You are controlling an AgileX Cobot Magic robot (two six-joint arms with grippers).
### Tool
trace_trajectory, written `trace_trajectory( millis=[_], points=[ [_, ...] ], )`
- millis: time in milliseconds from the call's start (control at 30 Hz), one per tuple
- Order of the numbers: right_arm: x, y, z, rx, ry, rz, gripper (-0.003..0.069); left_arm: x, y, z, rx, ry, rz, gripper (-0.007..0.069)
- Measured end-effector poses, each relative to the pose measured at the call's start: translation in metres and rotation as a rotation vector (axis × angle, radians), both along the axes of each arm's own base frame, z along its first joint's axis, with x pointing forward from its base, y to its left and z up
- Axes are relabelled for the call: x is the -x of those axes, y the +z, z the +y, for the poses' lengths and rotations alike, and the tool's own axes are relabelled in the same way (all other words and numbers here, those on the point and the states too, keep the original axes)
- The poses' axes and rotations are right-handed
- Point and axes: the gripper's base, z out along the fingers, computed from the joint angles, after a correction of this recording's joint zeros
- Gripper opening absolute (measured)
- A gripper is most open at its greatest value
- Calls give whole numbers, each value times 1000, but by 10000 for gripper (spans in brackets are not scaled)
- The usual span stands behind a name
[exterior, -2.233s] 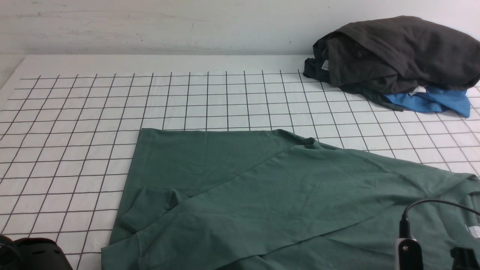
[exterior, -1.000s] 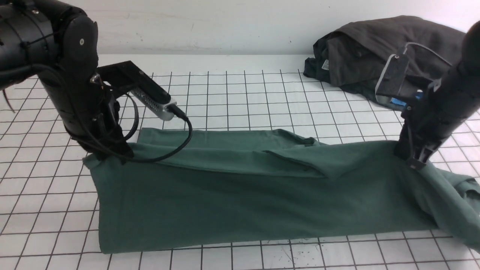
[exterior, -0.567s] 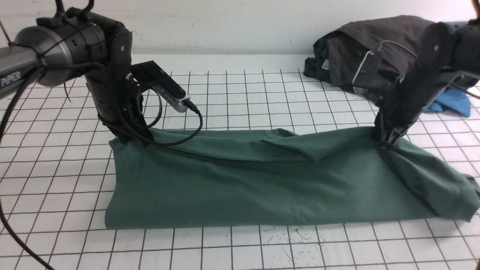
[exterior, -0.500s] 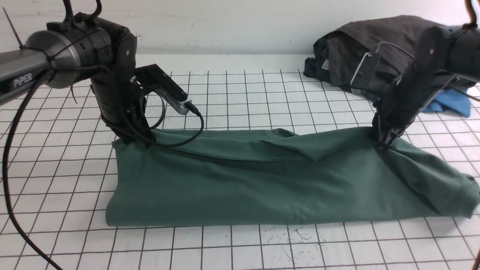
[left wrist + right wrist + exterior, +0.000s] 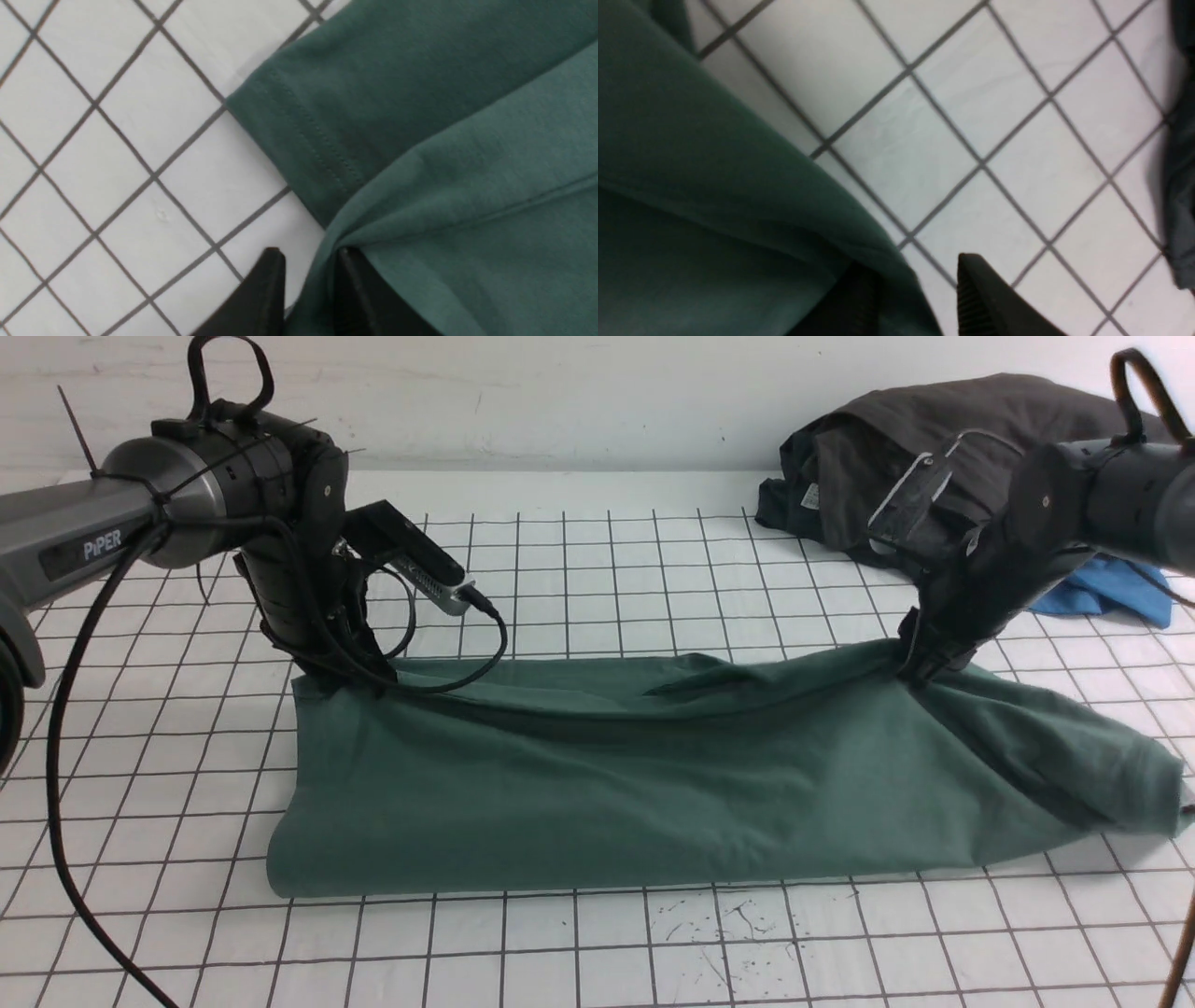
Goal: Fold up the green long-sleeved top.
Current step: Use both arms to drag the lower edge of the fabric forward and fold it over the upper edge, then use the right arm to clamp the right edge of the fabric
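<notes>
Green top [image 5: 597,803] on the counter [image 5: 420,952], my 2 pincers at its far edge.
My left pincer [image 5: 310,261] and right pincer [image 5: 917,266] are partly open, cloth between the fingers, neither clamped on it.

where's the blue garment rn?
Front view, far right: the blue garment shows under the dark grey garment, beyond the green top and partly hidden by the right arm.
</notes>
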Motion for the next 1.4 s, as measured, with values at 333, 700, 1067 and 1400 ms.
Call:
trace_trajectory(
  millis=[333,700,1067,1400],
  points=[
    [3,29,-7,-86,-289,-2,378,-6,1,17,60,189,-61,372],
    [30,10,111,-283,-35,170,165,3,1,-1,53,177,14,306],
    [-11,-22,110,-517,-322,-84,111,12,25,-4,64,174,-7,38],
    [-9,55,50,-439,-417,-5,111,14,24,-6,66,165,19,-5]
  ],
)
